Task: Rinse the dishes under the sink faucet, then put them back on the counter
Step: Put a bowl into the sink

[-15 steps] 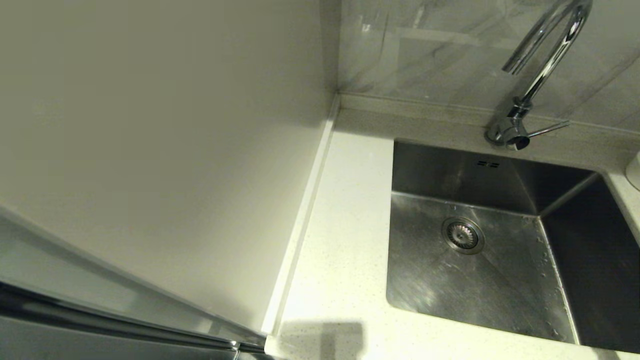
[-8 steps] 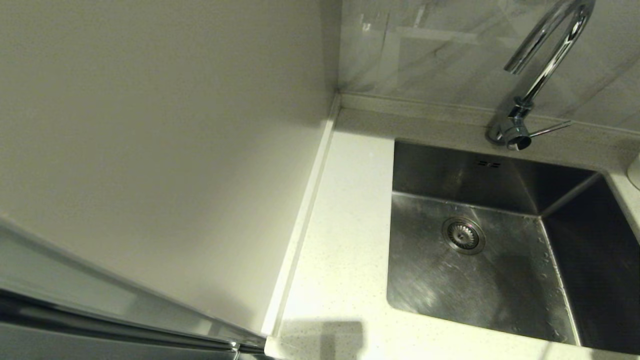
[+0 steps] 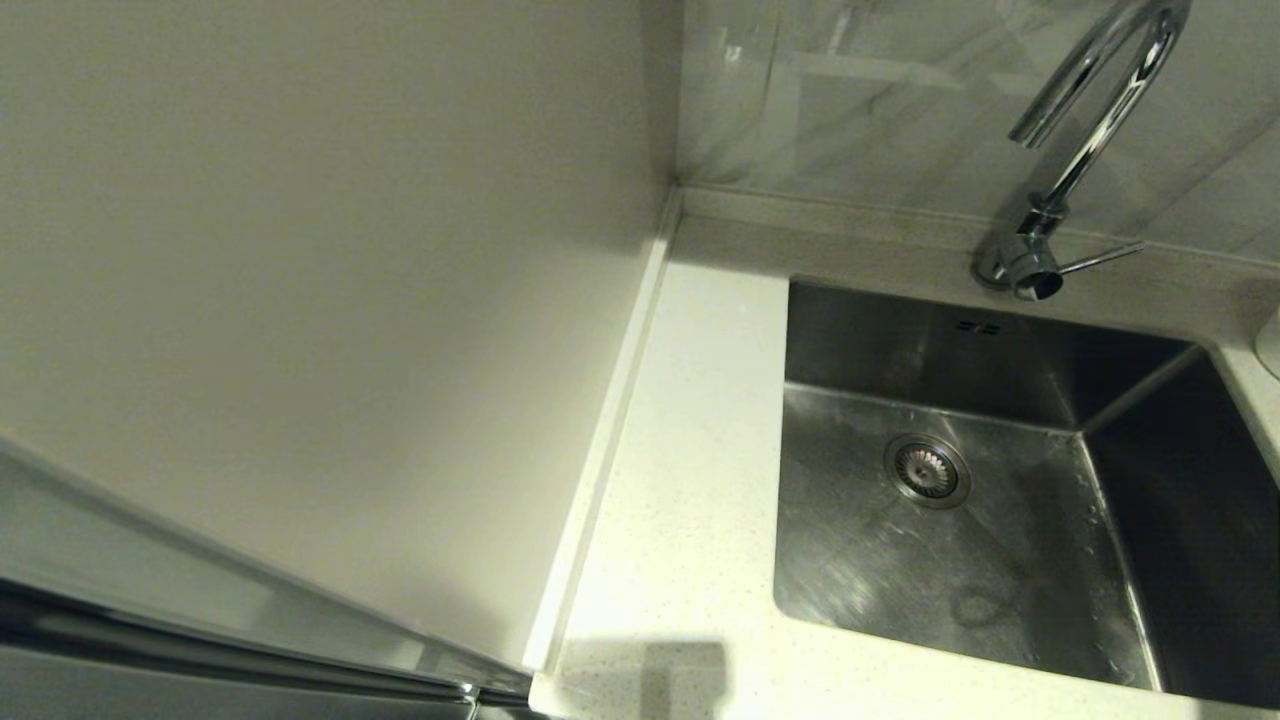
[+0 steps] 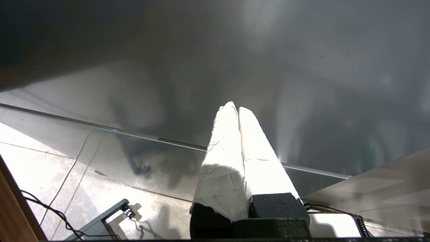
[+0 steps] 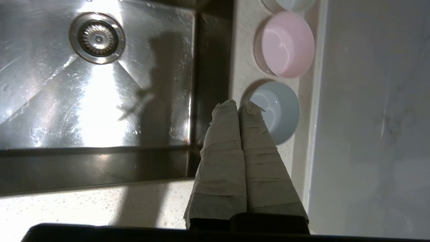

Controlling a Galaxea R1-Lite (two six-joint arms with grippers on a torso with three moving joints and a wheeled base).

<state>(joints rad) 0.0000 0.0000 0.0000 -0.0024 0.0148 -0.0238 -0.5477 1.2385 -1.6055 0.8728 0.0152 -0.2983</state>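
In the right wrist view, three bowls stand in a row on the counter [image 5: 100,205] strip beside the sink [image 5: 50,117]. They are the pale blue-grey bowl [image 5: 280,111], the pink bowl [image 5: 285,43] and an edge of the white bowl [image 5: 289,4]. My right gripper [image 5: 238,104] hangs shut and empty above the counter by the sink's corner, its tips over the blue-grey bowl's near rim. The head view shows the empty sink [image 3: 900,570], its drain [image 3: 926,470] and the faucet [image 3: 1090,130], but neither arm. My left gripper [image 4: 235,107] is shut, parked away from the counter.
A tall pale panel [image 3: 300,300] walls off the counter [image 3: 680,500] on the left. A tiled wall [image 3: 900,100] runs behind the faucet. A white rounded edge [image 3: 1272,345] shows at the sink's far right. The left wrist faces a dark metal surface [image 4: 302,67] above a tiled floor.
A dark shadow that lay over the right part of the sink floor half a second ago is still there. The sink, faucet and counter stay as they were.
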